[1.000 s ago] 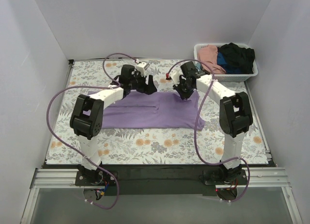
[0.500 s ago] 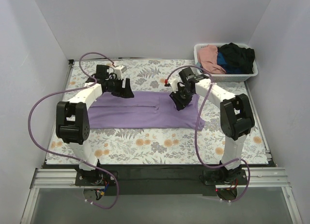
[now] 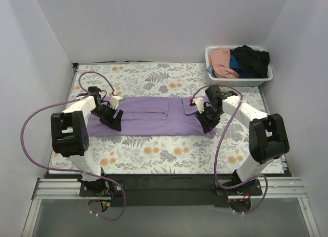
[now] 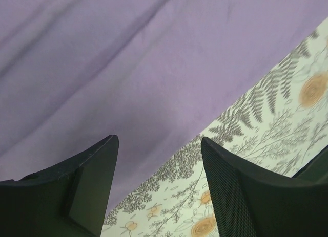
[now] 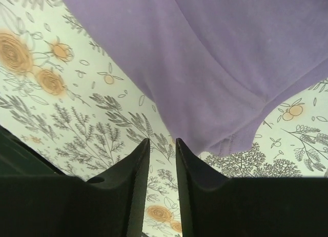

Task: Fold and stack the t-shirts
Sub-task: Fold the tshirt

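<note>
- The table [image 3: 169,150] with its flower cloth lies under both my pincers. I see no pile of folded shirts on it, so I think the stacking has not begun.
- The purple shirt [image 3: 154,115] lies flat as a long band, reaching from my left pincer across to my right pincer. It looks to me like it has been folded the long way. I think it has yet to be folded across into a small square.
- The white basket [image 3: 266,76] sits well behind my right pincer, off to its right side.
- In the basket are a pink shirt [image 3: 221,60], a blue shirt [image 3: 241,65] and a black shirt [image 3: 252,57], all bunched up. None is folded, so I think most of the job is left.
- My left pincer [image 4: 159,142] is spread wide with nothing in it. It hangs over the near edge of the purple shirt, at that end.
- My right pincer [image 5: 161,142] has its fingers only a little apart, with nothing between them. A corner of the purple shirt lies just past its tips, and I cannot tell if they touch it.
</note>
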